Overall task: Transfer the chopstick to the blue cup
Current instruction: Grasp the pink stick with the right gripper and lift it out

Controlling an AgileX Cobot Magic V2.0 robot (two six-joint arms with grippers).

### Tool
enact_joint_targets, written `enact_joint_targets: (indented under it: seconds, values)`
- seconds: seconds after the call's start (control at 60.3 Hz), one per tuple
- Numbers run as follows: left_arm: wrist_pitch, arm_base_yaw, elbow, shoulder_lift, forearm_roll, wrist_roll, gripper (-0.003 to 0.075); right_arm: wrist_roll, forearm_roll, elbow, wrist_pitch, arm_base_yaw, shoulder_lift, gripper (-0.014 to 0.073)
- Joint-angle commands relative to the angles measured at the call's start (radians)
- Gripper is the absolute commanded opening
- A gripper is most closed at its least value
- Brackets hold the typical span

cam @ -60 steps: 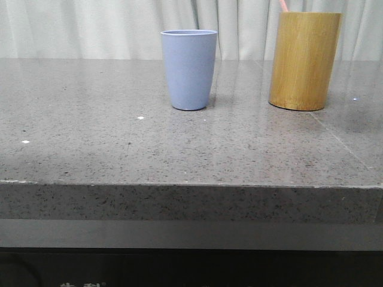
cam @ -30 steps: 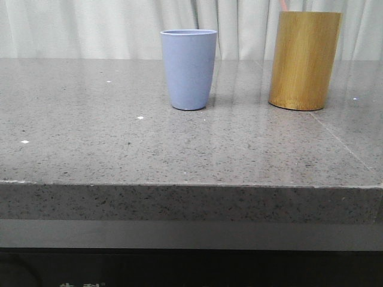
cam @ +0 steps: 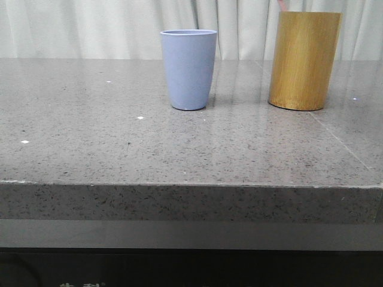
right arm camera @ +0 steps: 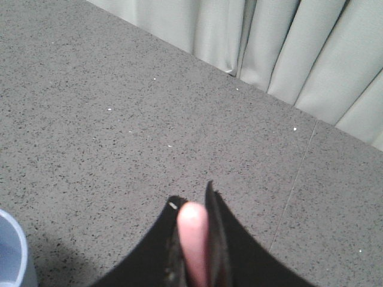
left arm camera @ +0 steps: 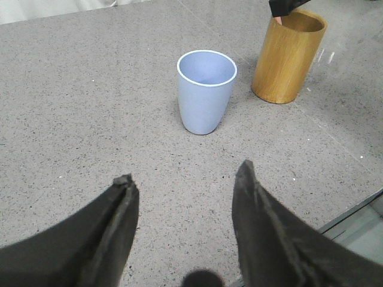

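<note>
The blue cup (cam: 189, 69) stands upright near the middle of the table and looks empty in the left wrist view (left arm camera: 206, 89). The bamboo cylinder (cam: 304, 60) stands to its right. My right gripper (right arm camera: 193, 196) is shut on a pale pink chopstick (right arm camera: 192, 233), whose rounded tip shows between the fingers. In the left wrist view the right gripper (left arm camera: 285, 6) sits just above the cylinder's rim (left arm camera: 290, 54), with a pink bit (left arm camera: 278, 20) under it. My left gripper (left arm camera: 185, 172) is open and empty, over bare table in front of the cup.
The grey speckled stone table (cam: 119, 143) has its front edge near me. A pale curtain (cam: 90, 27) hangs behind it. The blue cup's rim (right arm camera: 9, 251) shows at the edge of the right wrist view.
The pink tip above the bamboo cylinder shows about as much in the front view as a second ago. The cup and cylinder have not moved.
</note>
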Motion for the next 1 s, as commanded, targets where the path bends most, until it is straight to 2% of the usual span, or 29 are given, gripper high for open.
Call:
enact_joint_targets:
  seconds: [0.0, 0.166, 0.465, 0.647, 0.813, 0.979]
  values:
    - [-0.077, -0.006, -0.027, -0.001, -0.011, 0.000, 0.0367, -0.005, 0.004, -0.039, -0.062, 0.002, -0.049, 0.0011]
    - [-0.077, -0.006, -0.027, -0.001, -0.011, 0.000, 0.0367, -0.005, -0.017, -0.039, -0.056, 0.002, -0.053, -0.0059]
    - [-0.077, -0.006, -0.027, -0.001, -0.011, 0.000, 0.0367, -0.005, -0.137, -0.062, -0.042, 0.002, -0.132, -0.0060]
    - [-0.077, -0.006, -0.027, -0.001, -0.011, 0.000, 0.0367, -0.004, -0.138, -0.142, -0.046, 0.002, -0.213, -0.0060]
    - [-0.082, -0.006, -0.027, -0.001, -0.011, 0.000, 0.0367, -0.001, -0.013, -0.179, -0.100, 0.002, -0.286, -0.0060]
    - [-0.096, -0.006, -0.027, -0.001, -0.011, 0.000, 0.0367, -0.001, 0.250, -0.179, -0.157, 0.002, -0.315, -0.0060]
